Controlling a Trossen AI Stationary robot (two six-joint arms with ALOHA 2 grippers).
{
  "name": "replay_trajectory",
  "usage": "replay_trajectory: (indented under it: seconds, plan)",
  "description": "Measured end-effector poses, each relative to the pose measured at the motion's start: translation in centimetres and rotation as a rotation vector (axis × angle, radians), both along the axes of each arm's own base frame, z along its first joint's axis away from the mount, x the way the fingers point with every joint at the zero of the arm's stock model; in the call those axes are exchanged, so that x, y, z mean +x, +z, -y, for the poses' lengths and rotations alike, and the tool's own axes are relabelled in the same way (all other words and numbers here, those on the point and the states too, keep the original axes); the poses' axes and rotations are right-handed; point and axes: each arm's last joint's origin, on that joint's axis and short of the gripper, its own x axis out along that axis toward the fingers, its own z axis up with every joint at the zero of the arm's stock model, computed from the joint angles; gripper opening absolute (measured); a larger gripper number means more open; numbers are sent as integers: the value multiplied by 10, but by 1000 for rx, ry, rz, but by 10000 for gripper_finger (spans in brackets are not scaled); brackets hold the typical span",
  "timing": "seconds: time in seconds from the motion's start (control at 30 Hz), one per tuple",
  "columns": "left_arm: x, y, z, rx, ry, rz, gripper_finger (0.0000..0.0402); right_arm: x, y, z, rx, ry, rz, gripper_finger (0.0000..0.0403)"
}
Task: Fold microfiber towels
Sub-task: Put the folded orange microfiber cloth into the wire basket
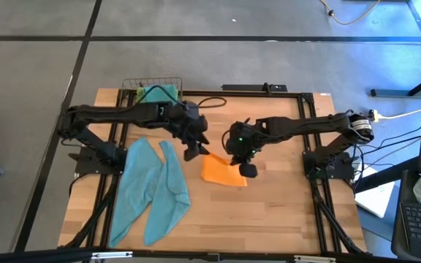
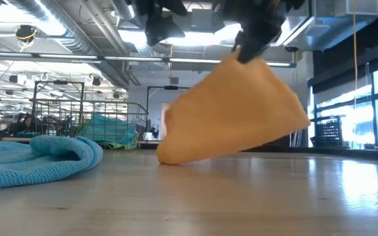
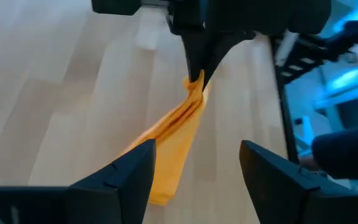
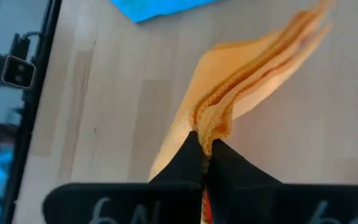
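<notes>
An orange microfiber towel (image 1: 218,172) lies mid-table with one end raised, and my right gripper (image 4: 207,150) is shut on that end. In the low view the towel (image 2: 235,118) slopes down from the gripper (image 2: 251,47) to the table. My left gripper (image 3: 197,152) stands open just left of the towel, above its low end, and touches nothing. One teal towel lies loosely spread at the near left. My right gripper pinches a bunched, raised end of the orange towel (image 4: 211,127) between its two fingertips, several layers together. The fingers come from above, slanting down. The towel hangs below them as a sloping sheet, and its lower left corner alone rests on the table.
A wire basket (image 1: 152,90) at the far left holds green and teal cloth. A dark frame rail (image 1: 115,157) runs along each side of the wooden table. A cable (image 1: 214,102) loop hangs from my left arm near the far edge. Bare wood (image 1: 269,212) lies near and to the right of the orange towel.
</notes>
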Motion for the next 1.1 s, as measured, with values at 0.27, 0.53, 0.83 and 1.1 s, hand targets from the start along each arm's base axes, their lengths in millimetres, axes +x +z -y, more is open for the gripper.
replay_trajectory:
  seconds: [0.27, 0.53, 0.83, 1.1]
  plan:
    - [2, 0, -15, 26, -154, 101, 225, 3, 42, -6, -75, 20, 62, 3]
    - [13, -13, -17, 99, -243, 106, 225, 5, 60, -6, -89, 35, 121, 3]
    - [12, -11, -29, 118, -276, 166, 225, 5, 67, -12, -97, 75, 143, 3]
    - [28, -24, -23, -2, -376, 197, 225, 7, 79, -11, -136, 44, 187, 3]
